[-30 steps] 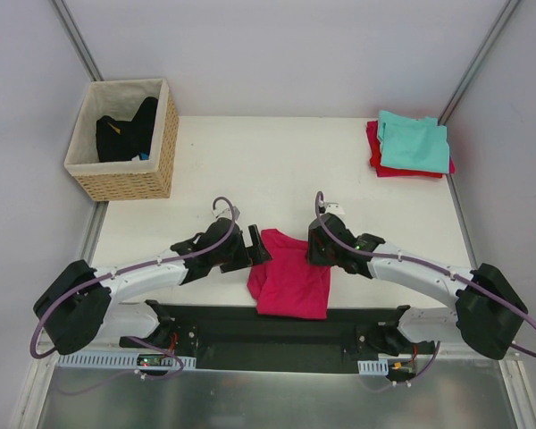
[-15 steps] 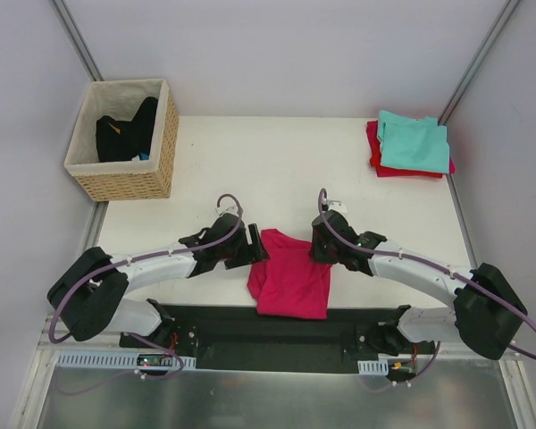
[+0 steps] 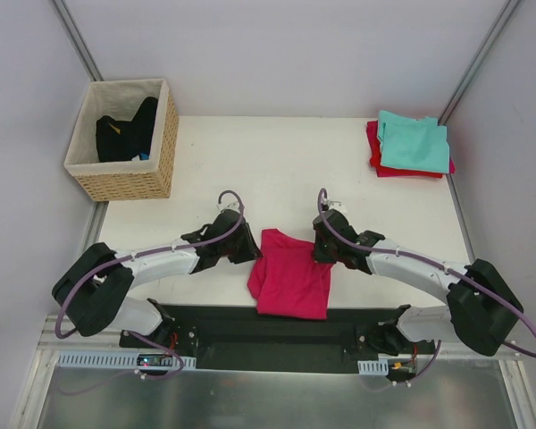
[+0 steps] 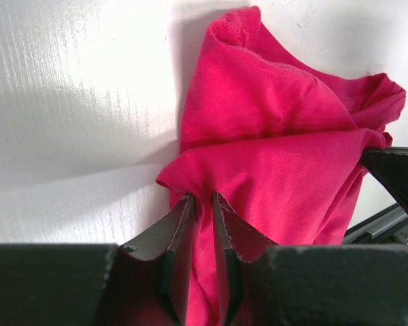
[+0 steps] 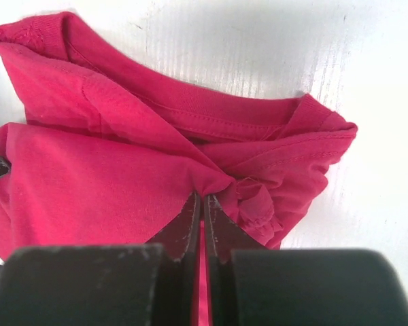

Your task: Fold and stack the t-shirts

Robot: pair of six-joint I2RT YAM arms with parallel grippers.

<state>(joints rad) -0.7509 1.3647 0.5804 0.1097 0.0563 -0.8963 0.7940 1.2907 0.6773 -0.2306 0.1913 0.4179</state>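
The magenta-pink t-shirt (image 3: 290,281) lies folded and bunched at the table's near edge, between my two arms. My left gripper (image 3: 250,248) is at its upper left corner. In the left wrist view that gripper (image 4: 202,198) is shut on a fold of the pink cloth (image 4: 279,136). At the upper right corner my right gripper (image 3: 323,250) pinches the shirt too. The right wrist view shows it (image 5: 202,197) closed tight on a pinch of fabric (image 5: 102,176) beside a bunched hem. A teal t-shirt (image 3: 415,143) rests on a red t-shirt (image 3: 373,147) at the far right.
A woven wicker basket (image 3: 125,183) stands at the far left with dark clothing (image 3: 125,130) inside. A black base rail (image 3: 277,326) runs along the near edge under the pink shirt's lower end. Grey walls close in both sides.
My left gripper slid right onto the pink shirt's left edge and closed from wide open onto the cloth. The right gripper closed the rest of the way on its corner.
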